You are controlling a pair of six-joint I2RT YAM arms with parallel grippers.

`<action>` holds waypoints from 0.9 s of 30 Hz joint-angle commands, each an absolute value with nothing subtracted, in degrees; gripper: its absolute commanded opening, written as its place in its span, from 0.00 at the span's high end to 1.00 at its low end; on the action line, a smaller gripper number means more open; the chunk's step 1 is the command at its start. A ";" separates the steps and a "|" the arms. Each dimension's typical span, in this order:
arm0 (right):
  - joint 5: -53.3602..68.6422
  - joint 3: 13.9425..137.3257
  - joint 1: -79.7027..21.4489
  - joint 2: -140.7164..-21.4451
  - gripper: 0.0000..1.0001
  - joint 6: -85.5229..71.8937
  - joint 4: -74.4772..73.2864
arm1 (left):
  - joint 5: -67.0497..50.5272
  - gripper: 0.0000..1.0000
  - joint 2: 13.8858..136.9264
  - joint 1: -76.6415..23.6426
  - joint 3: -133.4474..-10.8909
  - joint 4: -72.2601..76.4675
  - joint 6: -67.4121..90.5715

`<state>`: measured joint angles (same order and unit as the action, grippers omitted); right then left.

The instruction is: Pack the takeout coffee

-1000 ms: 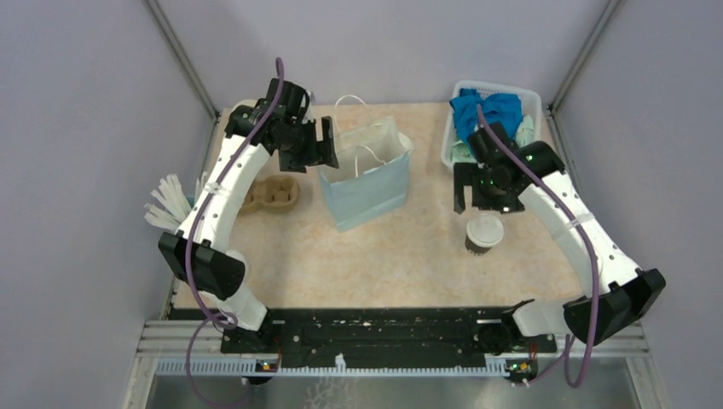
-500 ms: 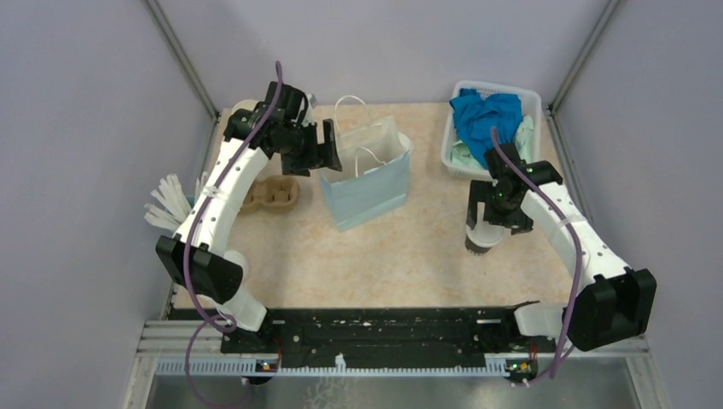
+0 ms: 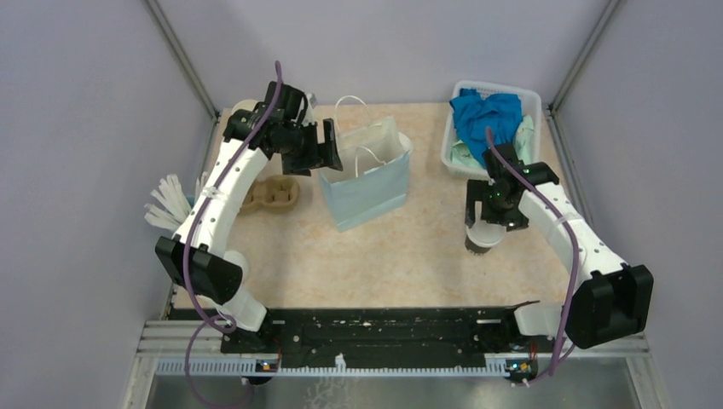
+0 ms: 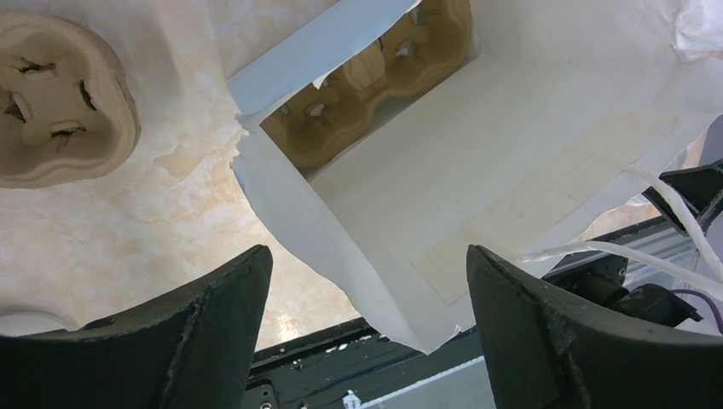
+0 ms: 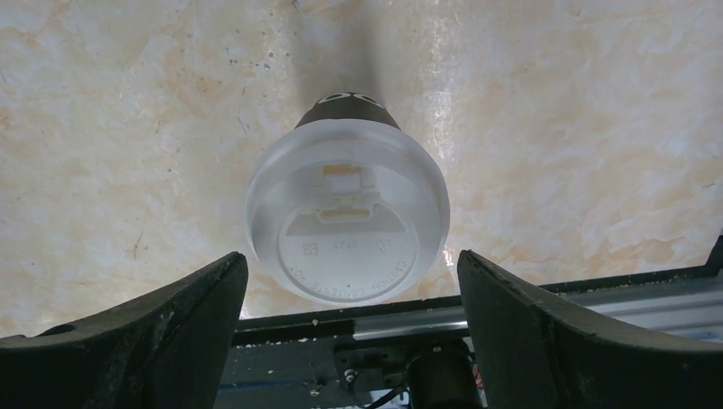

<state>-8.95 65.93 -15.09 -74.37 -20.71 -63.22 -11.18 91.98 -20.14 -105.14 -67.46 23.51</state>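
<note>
Right fingers (image 5: 162, 332) gape either side of the takeout coffee (image 5: 345, 109); best to sink below the lid (image 5: 345, 230), then squeeze gently, upright.

Reaches forward with the left arm (image 3: 217, 192), left gripper (image 4: 367, 256) spread wide. Points the right gripper (image 5: 351, 264) straight down, jaws parted.

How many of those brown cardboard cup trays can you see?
2. One cup tray lies on the table, left of the paper bag; another sits inside the bag, partly hidden.
</note>
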 commanded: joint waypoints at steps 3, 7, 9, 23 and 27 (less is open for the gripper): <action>-10.42 65.49 -14.77 -74.86 0.08 -19.37 -61.88 | -12.20 0.09 89.80 -20.12 -104.23 -65.31 23.81; -9.27 65.58 -14.77 -75.01 0.11 -18.31 -60.69 | -12.09 0.10 89.67 -20.12 -103.89 -65.13 24.06; -9.22 65.87 -14.77 -75.26 0.11 -18.12 -60.56 | -12.17 0.09 89.54 -20.13 -103.89 -65.04 24.13; -9.23 64.78 -14.77 -76.05 0.18 -18.45 -59.59 | -12.53 0.09 90.15 -20.12 -104.32 -65.22 23.82; -9.23 64.27 -14.77 -75.91 0.18 -18.50 -59.28 | -12.63 0.09 90.16 -20.13 -104.50 -65.30 23.64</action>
